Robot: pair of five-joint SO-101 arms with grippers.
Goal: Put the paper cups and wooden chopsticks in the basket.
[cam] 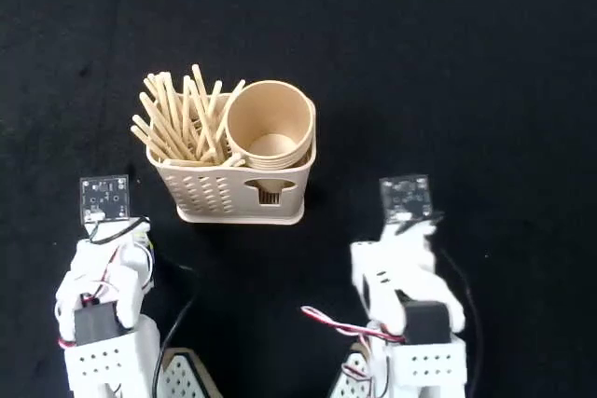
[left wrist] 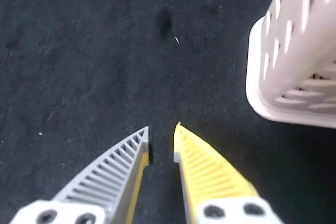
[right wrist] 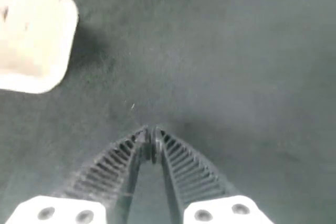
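Slotted plastic basket (cam: pixel 238 195) holds nested paper cups (cam: pixel 269 123) and wooden chopsticks (cam: pixel 182 123) on fuzzy black desk (cam: pixel 448 90); left pincer (left wrist: pixel 161 132) slightly parted, right pincer (right wrist: pixel 151 132) closed, both empty.

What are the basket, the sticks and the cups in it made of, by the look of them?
Basket: probably moulded plastic, off-white and smooth, with rows of neat slots. Chopsticks: bare pale wood, matte, apparently unvarnished. Paper cups: thin tan paper or card, matte, with a rolled rim.
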